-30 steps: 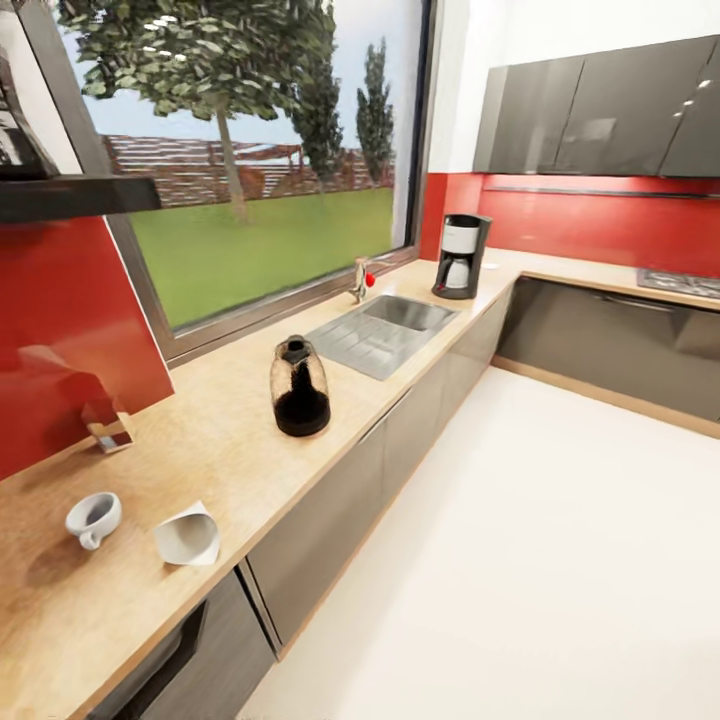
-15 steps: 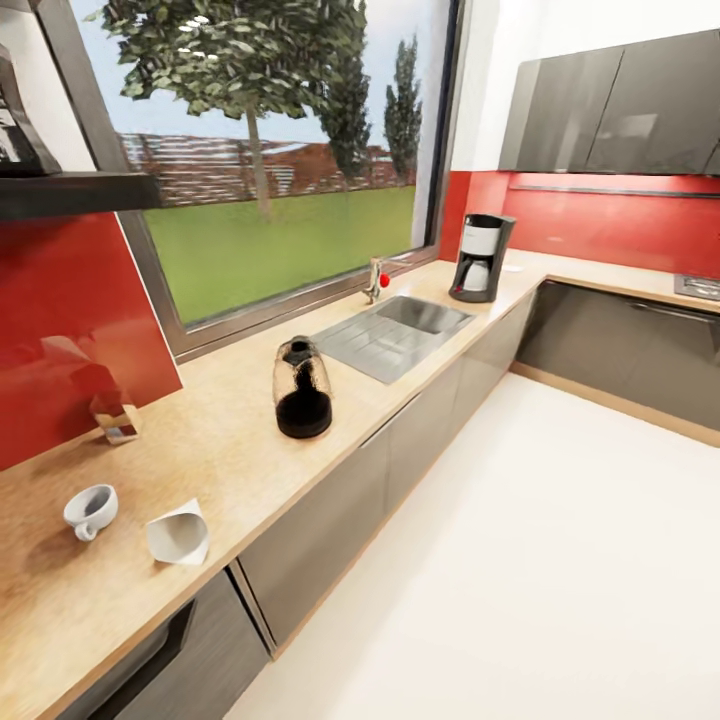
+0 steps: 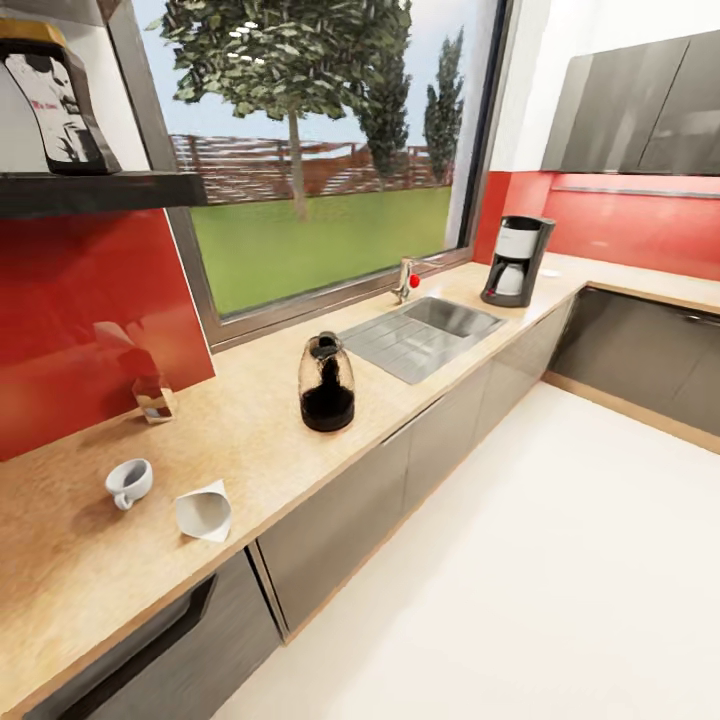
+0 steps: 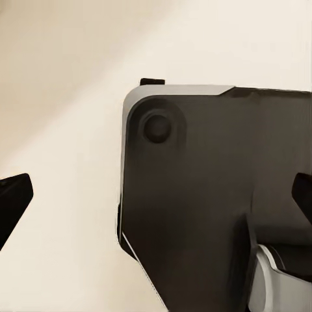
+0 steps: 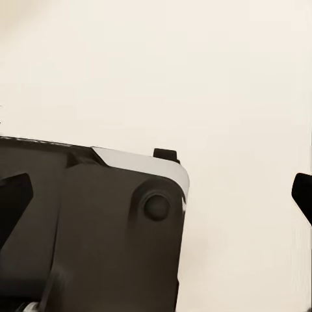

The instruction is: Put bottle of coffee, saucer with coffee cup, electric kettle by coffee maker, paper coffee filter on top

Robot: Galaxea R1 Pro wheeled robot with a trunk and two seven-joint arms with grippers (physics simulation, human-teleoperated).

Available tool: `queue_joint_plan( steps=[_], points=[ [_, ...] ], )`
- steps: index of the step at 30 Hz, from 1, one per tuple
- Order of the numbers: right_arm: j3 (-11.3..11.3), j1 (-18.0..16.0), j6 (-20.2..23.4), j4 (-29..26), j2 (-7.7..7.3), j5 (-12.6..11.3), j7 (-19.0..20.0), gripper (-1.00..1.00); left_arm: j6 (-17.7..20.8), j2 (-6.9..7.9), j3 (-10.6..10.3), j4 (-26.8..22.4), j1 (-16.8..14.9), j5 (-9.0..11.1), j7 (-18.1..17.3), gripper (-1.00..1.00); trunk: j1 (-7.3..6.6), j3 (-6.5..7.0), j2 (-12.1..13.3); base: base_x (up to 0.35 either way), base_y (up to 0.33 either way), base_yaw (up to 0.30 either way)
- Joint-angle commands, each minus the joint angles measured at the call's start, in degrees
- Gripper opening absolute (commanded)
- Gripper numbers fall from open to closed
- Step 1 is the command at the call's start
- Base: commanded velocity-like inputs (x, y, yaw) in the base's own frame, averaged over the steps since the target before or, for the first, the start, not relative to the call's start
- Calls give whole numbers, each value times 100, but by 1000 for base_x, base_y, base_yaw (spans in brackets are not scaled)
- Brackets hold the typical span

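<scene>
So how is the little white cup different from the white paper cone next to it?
The coffee cup is rounded with a handle, while the paper coffee filter is a pointed cone with no handle. The cup sits farther from the counter's front edge; the filter lies on its side nearer that edge. The cup looks a bit smaller than the filter. Both are white and rest apart on the wooden countertop.

Wooden countertop (image 3: 250, 420) with coffee cup (image 3: 128, 483), paper filter (image 3: 205, 511), kettle (image 3: 327, 383), coffee maker (image 3: 517, 261); shelf (image 3: 95, 190) with coffee bottle (image 3: 52, 97).
</scene>
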Motion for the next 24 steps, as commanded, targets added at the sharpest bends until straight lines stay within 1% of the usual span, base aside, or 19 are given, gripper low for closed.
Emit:
queue_joint_plan(
  steps=[1,14,21,24],
  points=[
    [-2,-2,-12,2,0,49,-1,100,-19,-2,18,4,-5,9,2,100,1,-11,-11,-138,-223,273],
    [-2,-2,-18,5,3,48,-3,100,-20,-3,11,-4,-5,9,5,100,1,-11,-11,-181,-228,274],
    [-2,-3,-20,5,6,49,-4,100,-20,2,9,-4,-5,9,5,100,1,-11,-11,-12,-260,271],
    [-2,-3,-20,1,-1,49,-6,100,-20,2,9,-4,-5,9,5,100,1,-11,-11,90,-196,107]
  ],
)
